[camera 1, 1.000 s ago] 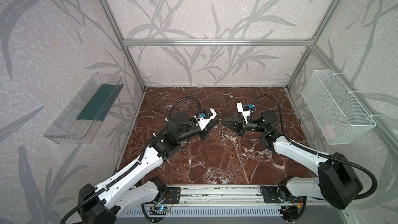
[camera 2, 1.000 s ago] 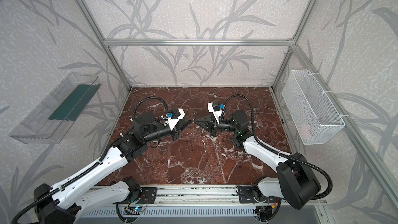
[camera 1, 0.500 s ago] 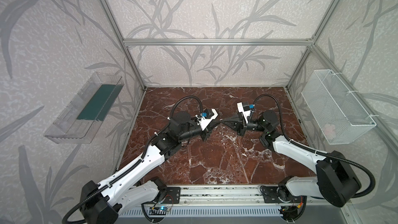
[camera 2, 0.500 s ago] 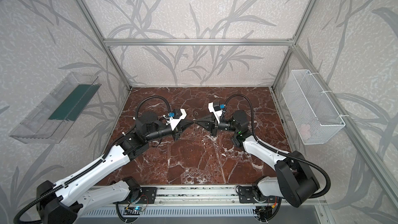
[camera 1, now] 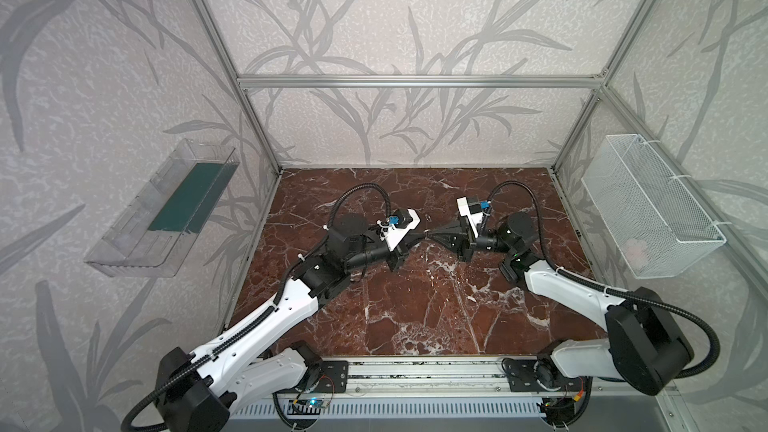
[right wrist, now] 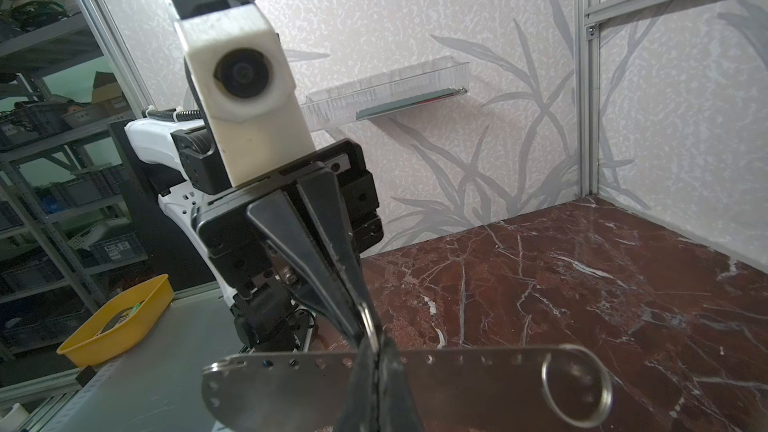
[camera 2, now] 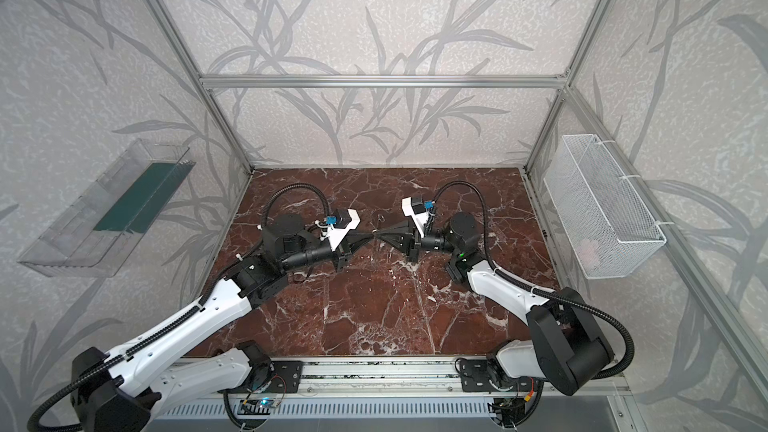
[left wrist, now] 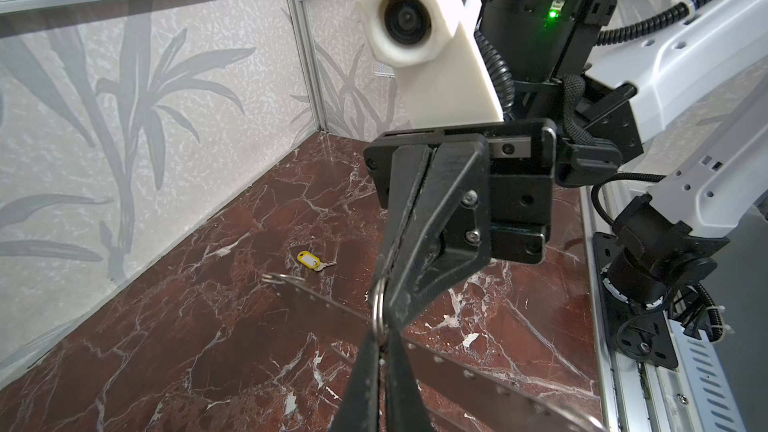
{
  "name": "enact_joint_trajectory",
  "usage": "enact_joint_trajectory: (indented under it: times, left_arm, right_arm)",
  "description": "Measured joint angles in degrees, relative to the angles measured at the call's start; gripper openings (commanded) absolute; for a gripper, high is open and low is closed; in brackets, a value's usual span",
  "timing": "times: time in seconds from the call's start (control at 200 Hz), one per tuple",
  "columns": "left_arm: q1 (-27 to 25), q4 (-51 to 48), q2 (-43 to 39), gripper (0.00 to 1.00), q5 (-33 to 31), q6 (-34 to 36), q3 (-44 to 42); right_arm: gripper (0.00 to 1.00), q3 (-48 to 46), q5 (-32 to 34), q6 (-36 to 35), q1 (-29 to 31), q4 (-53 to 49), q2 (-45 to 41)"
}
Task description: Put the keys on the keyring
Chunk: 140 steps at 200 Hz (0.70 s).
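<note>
My right gripper (right wrist: pixel 376 344) is shut on a flat piece with tiny holes along its rim, held above the marble floor. A silver ring (right wrist: pixel 575 392) hangs at one end of the piece. My left gripper (left wrist: pixel 384 340) meets the right one tip to tip and is shut on another thin silver ring (left wrist: pixel 377 311) at the piece's rim (left wrist: pixel 457 371). In both top views the two grippers (camera 1: pixel 422 235) (camera 2: pixel 378 236) touch at mid-floor. The key (left wrist: pixel 309 260), with its yellow tag, lies on the floor beyond them.
A clear plastic tray (camera 1: pixel 166 209) hangs on the left wall and a white wire basket (camera 1: pixel 648 209) on the right wall. An aluminium rail (camera 1: pixel 415 371) runs along the front edge. A yellow bin (right wrist: pixel 120 317) stands outside the cell.
My left gripper has moved right up to the right gripper's tips and its jaws have closed on the thin ring. The right arm has stayed put.
</note>
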Motion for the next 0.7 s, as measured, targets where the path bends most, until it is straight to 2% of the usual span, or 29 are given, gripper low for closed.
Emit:
enact_joint_trajectory:
  times: [0.07,0.315,0.495,0.7]
  left_arm:
    - [0.02,-0.02,0.17,0.0,0.09,-0.26,0.0]
    - [0.09,-1.14,0.48,0.0,-0.02,-0.22,0.2]
    - [0.11,-5.46,1.38,0.0,-0.22,0.61,2.36]
    - [0.0,-10.93,3.1,0.0,-0.09,2.45,6.67]
  right_arm:
    - [0.0,0.0,0.0,-0.22,-0.11,-0.39,0.0]
    - [0.0,0.0,0.09,-2.56,-0.13,-2.6,-0.09]
    - [0.0,0.07,1.05,-6.69,0.07,-8.28,-1.77]
    - [0.21,0.37,2.23,-11.67,0.24,-16.72,-5.01]
